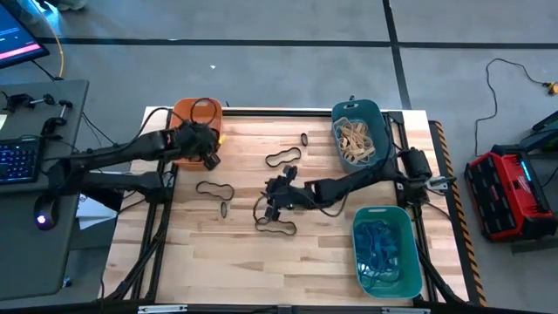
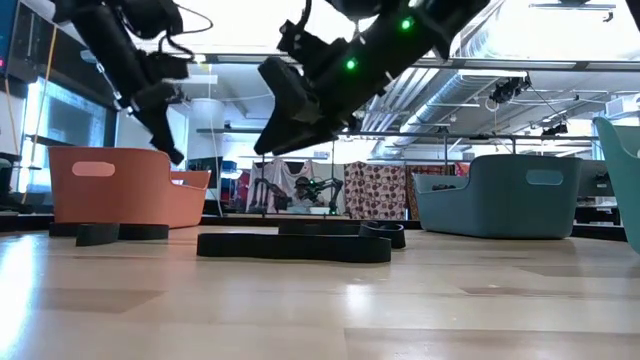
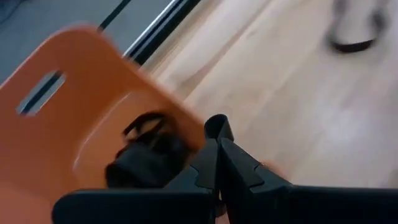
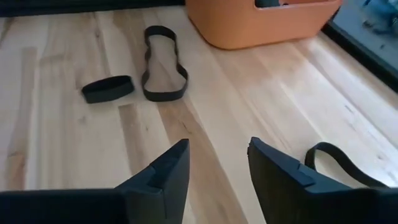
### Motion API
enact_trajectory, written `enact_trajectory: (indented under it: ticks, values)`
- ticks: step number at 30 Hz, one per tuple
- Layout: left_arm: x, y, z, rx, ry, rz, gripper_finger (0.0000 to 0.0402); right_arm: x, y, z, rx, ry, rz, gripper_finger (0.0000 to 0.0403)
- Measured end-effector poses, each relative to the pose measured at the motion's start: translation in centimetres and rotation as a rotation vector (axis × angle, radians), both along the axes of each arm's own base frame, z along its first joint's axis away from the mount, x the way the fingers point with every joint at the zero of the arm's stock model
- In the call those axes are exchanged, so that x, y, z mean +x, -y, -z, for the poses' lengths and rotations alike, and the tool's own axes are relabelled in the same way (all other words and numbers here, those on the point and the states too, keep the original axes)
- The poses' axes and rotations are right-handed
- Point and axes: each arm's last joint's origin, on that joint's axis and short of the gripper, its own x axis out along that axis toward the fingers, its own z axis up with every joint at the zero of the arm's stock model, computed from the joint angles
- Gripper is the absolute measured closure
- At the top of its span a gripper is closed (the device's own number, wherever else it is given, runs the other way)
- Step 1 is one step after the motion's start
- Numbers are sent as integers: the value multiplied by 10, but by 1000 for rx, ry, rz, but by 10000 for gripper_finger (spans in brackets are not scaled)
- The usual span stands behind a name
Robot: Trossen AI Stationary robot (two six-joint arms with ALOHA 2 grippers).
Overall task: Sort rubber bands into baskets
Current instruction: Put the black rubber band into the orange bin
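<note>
The orange basket (image 1: 196, 122) stands at the table's far left and holds black rubber bands (image 3: 146, 149). My left gripper (image 1: 209, 157) is shut above the basket's near right corner, with a black band held between its fingers (image 3: 217, 134). My right gripper (image 1: 272, 205) is open and empty above the middle of the table, raised clear of it in the low view (image 2: 285, 125). Several black bands lie flat on the wood (image 1: 283, 157) (image 1: 214, 189) (image 1: 275, 225); one lies just beside the right gripper's fingers (image 4: 336, 165).
The dark teal basket (image 1: 359, 131) at the far right holds tan bands. The lighter green basket (image 1: 384, 253) at the near right holds blue bands. Small black bands lie at the far middle (image 1: 304, 139) and near the centre (image 1: 224, 209). Bare wood at the near left.
</note>
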Motion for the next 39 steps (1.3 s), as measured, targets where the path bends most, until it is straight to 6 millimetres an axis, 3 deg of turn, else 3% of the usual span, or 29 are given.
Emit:
enact_trajectory:
  ticks: [10, 18, 32, 39]
  values:
    - [-15, -34, 11, -39, -98, -169, 401, -1, 52, 7, 48, -88, 83, 256]
    - [-12, -47, 23, -154, -118, -102, 392, -12, 94, 17, 178, -194, 190, 256]
    - [-7, -47, 16, -90, -60, -55, 271, -36, 158, 25, 213, -301, 415, 256]
    - [-7, -36, -1, -15, 57, -5, 243, -48, 179, 28, 235, -352, 495, 256]
